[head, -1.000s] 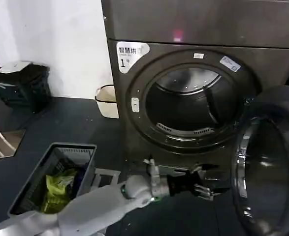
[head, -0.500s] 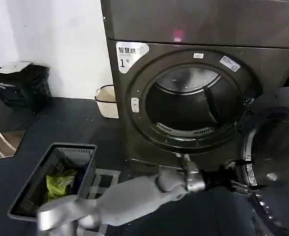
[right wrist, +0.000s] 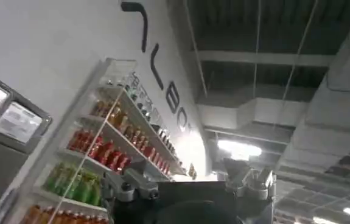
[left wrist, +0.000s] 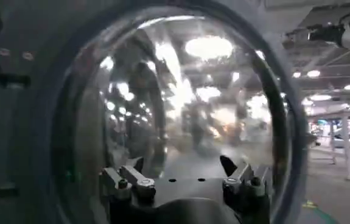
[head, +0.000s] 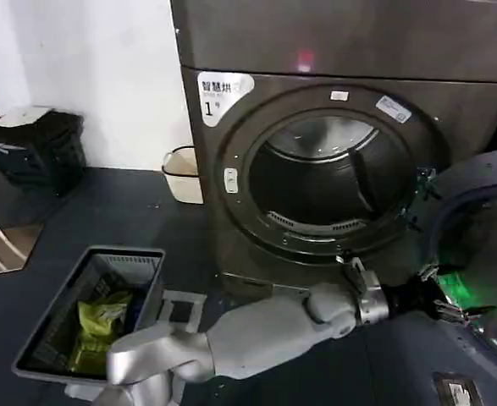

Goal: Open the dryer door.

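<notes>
Fingers [left wrist: 129, 182] of left gripper [head: 451, 306]: spread apart, nothing between them, tips pointed at the inner face of the dryer door [head: 485, 254]; seen from the left wrist, tinted glass bowl [left wrist: 181, 103] directly ahead and very close. Contact with the door: cannot be told. Likely reason for the pose: pushing the panel outward, not gripping it.
Left arm [head: 256, 330]: stretched low across the machine's front toward the robot's right.
Dryer door: swung wide, hanging at the right of the dryer [head: 333, 127], inner side facing the head camera. Drum opening [head: 328, 186] fully exposed, dark inside. Task judged essentially complete.
Right gripper [right wrist: 187, 185]: raised, aimed at ceiling and a drinks shelf [right wrist: 101, 158], apparently parked; fingers apart, holding nothing.
Laundry basket [head: 87, 313]: on floor at left, well apart.
</notes>
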`<state>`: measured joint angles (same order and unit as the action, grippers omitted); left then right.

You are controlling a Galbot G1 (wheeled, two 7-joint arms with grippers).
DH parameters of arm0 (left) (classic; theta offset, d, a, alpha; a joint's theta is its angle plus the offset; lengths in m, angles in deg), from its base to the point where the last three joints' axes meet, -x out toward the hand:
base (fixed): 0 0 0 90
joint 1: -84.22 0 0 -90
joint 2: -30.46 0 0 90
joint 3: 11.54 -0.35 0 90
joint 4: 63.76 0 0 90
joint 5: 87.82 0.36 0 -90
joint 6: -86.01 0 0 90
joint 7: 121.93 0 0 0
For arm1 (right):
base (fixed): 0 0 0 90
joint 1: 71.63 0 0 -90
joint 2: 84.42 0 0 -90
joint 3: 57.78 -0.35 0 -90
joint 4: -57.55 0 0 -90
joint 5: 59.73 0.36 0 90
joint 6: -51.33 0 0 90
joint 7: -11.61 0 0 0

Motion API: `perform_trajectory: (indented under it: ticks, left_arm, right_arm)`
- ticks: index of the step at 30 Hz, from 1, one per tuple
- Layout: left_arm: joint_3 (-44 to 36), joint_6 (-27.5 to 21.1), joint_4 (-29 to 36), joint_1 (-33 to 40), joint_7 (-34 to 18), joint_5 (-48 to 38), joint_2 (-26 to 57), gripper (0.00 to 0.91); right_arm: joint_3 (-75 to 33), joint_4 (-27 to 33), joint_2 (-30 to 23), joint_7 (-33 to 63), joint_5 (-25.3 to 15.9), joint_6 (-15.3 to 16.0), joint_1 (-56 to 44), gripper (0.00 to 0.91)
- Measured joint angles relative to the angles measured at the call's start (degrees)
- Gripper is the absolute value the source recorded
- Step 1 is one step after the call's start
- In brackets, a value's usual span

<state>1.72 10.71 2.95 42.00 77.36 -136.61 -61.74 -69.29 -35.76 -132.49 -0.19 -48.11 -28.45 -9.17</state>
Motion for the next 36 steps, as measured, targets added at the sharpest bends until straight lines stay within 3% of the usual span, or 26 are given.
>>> perform_trajectory:
  ticks: [8, 14, 18, 30, 36]
  left_arm:
    - [0.02, 2.6, 1.63, 0.31, -2.81, 2.82, 0.0, 0.907]
    - [-0.96, 9.53, 4.46, 0.08, -8.48, 5.42, 0.0, 0.907]
    - [-2.43, 14.94, 6.7, -0.18, -9.59, 5.27, 3.04, 0.907]
    - [-3.1, 13.66, 23.33, 0.71, -10.38, 2.25, 23.87, 0.907]
    - [-2.5, 8.24, 32.02, 1.1, -11.52, 0.93, 35.97, 0.907]
  right_arm:
    - [-0.17, -0.21, 0.11, -0.16, 0.17, 0.0, -0.14, 0.907]
    - [-1.02, -0.2, 0.39, -0.22, 1.53, 0.01, -0.87, 0.907]
    - [-1.14, -0.2, 0.46, -0.52, 1.58, 0.01, -1.11, 0.907]
    - [-1.64, -1.09, 1.0, 0.13, 1.63, 0.05, -0.7, 0.907]
    - [-1.76, -1.89, 1.2, 0.08, 1.59, 0.06, -0.19, 0.907]
